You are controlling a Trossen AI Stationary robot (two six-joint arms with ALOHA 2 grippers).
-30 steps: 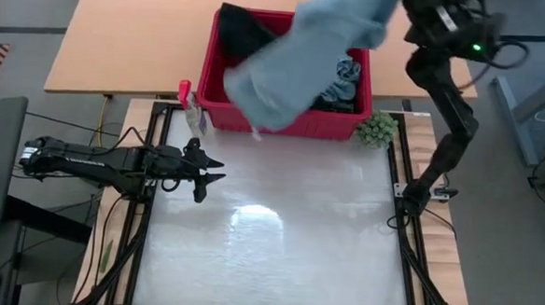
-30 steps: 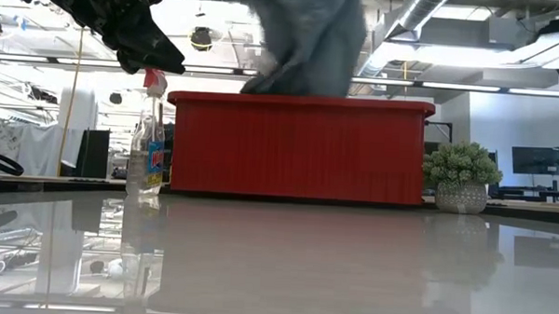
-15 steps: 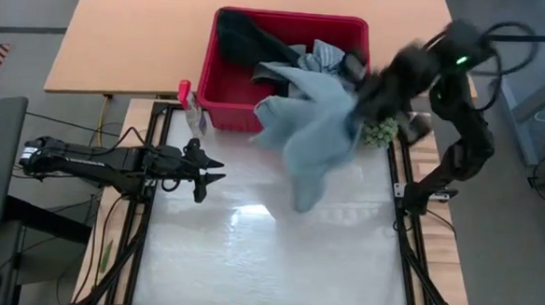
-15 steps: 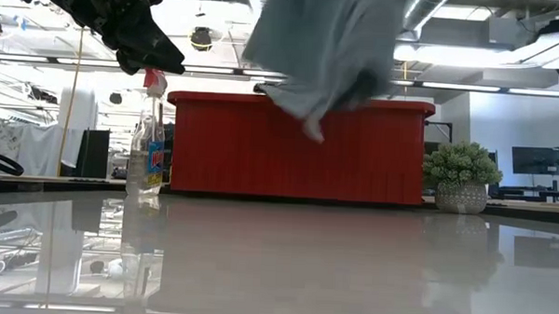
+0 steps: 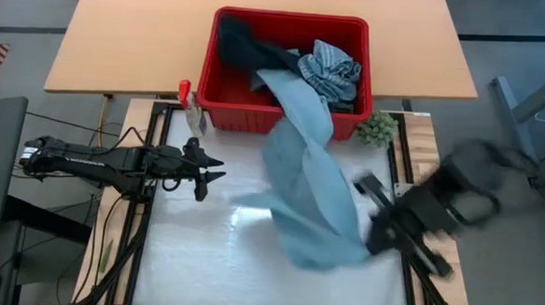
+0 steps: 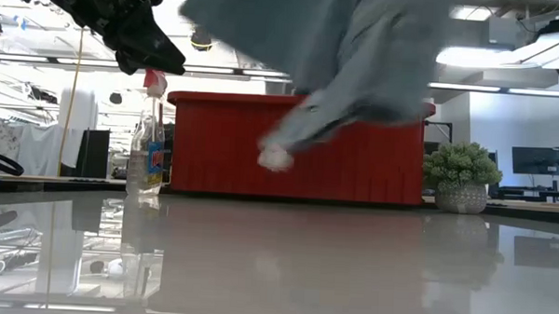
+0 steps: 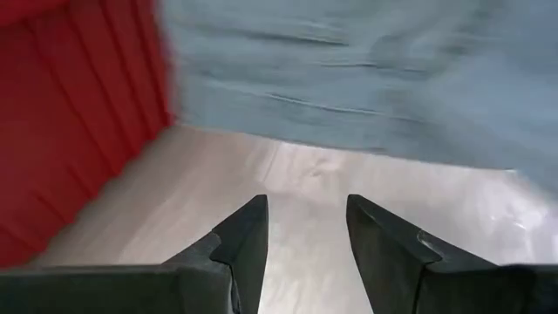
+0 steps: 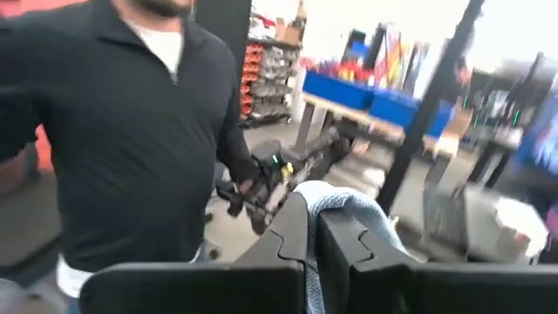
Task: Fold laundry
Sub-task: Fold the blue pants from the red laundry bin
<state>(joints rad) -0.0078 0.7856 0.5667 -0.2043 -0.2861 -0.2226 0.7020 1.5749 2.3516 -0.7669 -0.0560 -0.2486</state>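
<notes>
Right gripper [image 5: 370, 223] clamped on light blue cloth garment [image 5: 312, 197], cloth trailing from it to red plastic basket [image 5: 221, 109]. Left gripper [image 5: 217, 175] part-open, empty, beside garment's edge.

Right gripper [image 5: 374, 217] smeared by blur in high view; upper part of light blue garment [image 6: 358, 57] cut off in low view, perhaps sleeve.

blue garment [image 5: 312, 201] across table centre
</notes>
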